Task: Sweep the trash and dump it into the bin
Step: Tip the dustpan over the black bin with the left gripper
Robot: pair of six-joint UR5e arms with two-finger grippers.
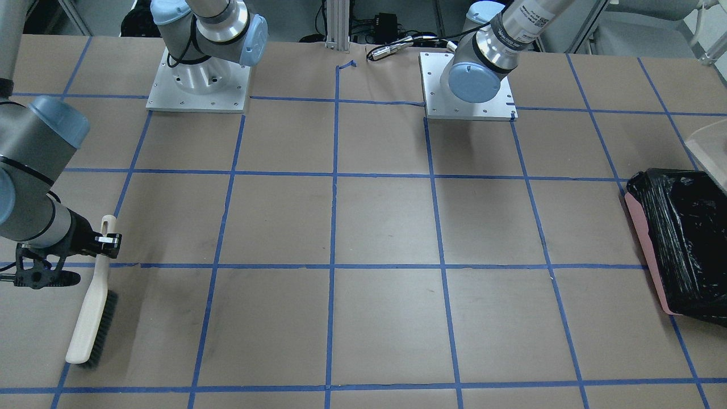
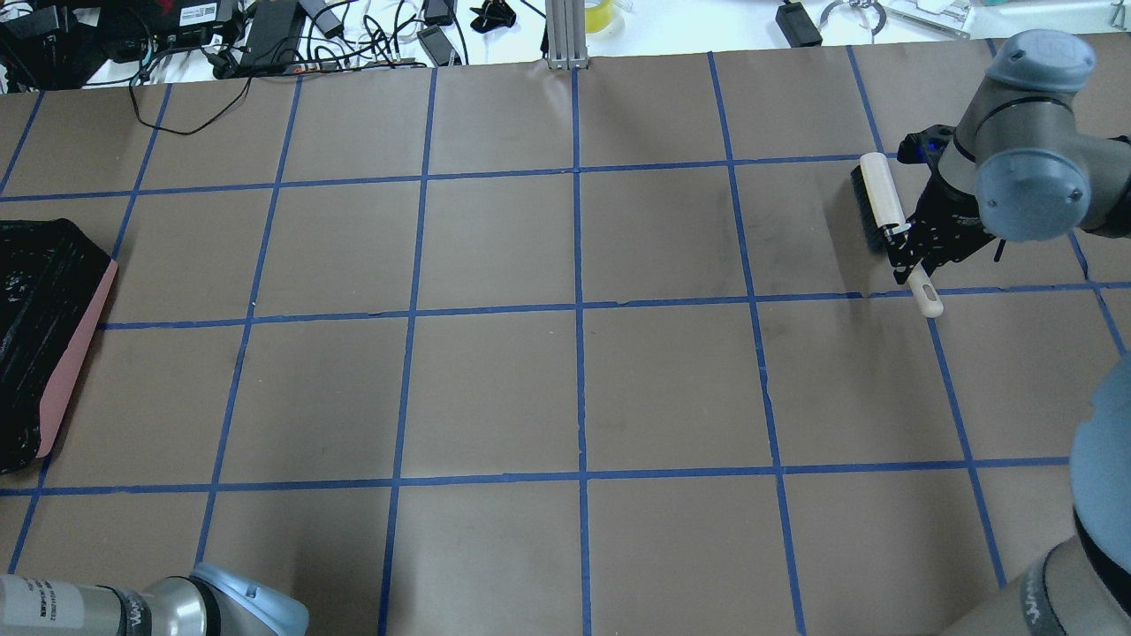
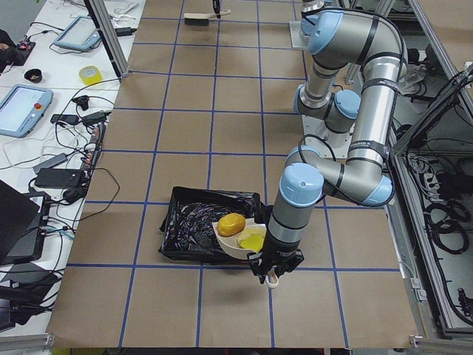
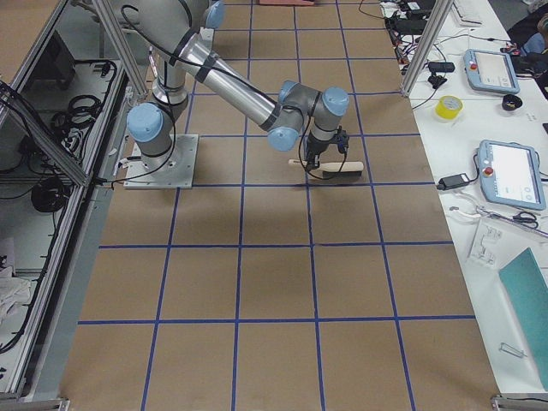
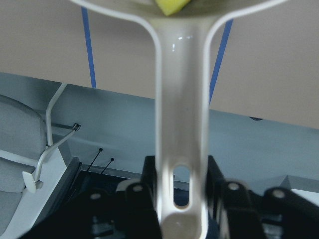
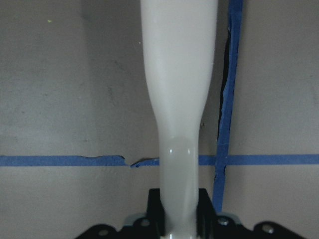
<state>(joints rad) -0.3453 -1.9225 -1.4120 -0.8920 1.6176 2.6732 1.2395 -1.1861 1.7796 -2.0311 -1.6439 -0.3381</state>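
Note:
The pink bin [image 1: 642,238] with its black bag [image 3: 192,225] stands at the table's end on my left; it also shows in the overhead view [image 2: 75,353]. My left gripper [image 5: 182,186] is shut on the handle of the beige dustpan [image 3: 238,250], held over the bin's edge. In the pan lie the orange-yellow lump [image 3: 230,224] and the yellow sponge piece [image 3: 253,238]. I cannot make out the cream wedge. My right gripper [image 2: 910,252] is shut on the handle of a cream brush [image 2: 879,199], bristles on the table at the other end [image 1: 91,318].
Blue tape lines [image 2: 579,309] grid the brown table. Both arm base plates [image 1: 199,85] sit at the robot's edge. An aluminium post [image 2: 565,31] and cables stand at the far edge. A side bench holds tablets [image 3: 26,107] and a tape roll.

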